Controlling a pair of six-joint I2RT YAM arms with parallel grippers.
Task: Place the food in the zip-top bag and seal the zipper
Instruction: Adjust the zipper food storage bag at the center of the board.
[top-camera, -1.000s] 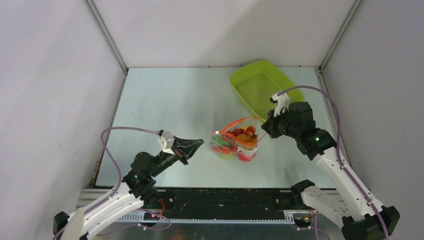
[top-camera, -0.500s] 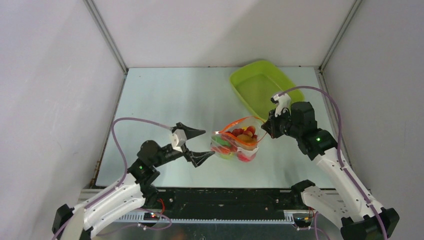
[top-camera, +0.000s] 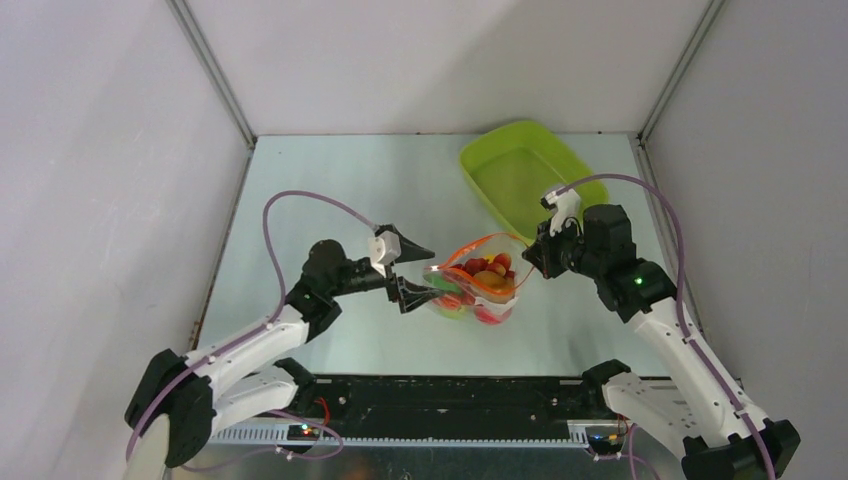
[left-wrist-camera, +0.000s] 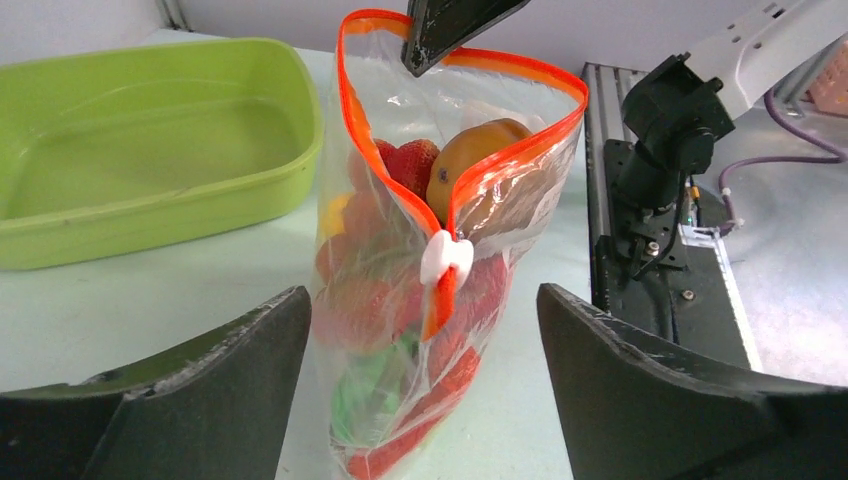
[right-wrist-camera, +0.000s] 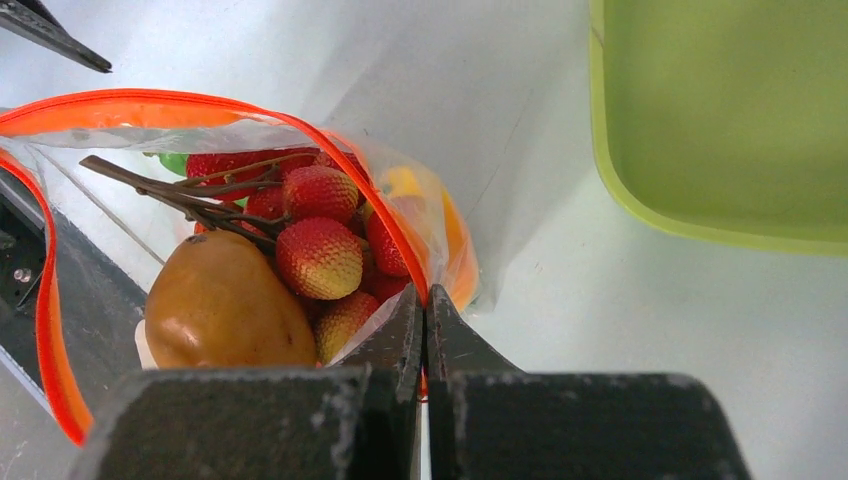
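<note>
- Over the last second our left arm has swung in from the near-left of the counter (top-camera: 340, 200). The left gripper (top-camera: 424, 276), which looked closed back there, now stands spread wide with one finger on either side of the bag's left end. It touches nothing that we can make out.
- In the left wrist view the white slider tab (left-wrist-camera: 446, 256) sits right between those spread fingers. It is at the near end of the zipper (left-wrist-camera: 515, 70), whose orange-red strip gapes open in a loop above it.
- The zip-top bag (top-camera: 475, 290) has not shifted and stands upright in the middle of the counter. The food (left-wrist-camera: 400, 165) is already inside, with a mango (right-wrist-camera: 225, 305) near the top.
- The right gripper (right-wrist-camera: 421, 310) has neither moved nor let go. Its fingers are pressed together on the far end of the bag's rim, holding the mouth up.
- The lime-green tray (top-camera: 520, 175) lies behind the right gripper, and we see no food left in it.
- We judge that loading is finished and sealing is the step in hand. The left gripper looks lined up to close on the tab and draw it along the strip toward the right gripper, which serves as the anchor.
</note>
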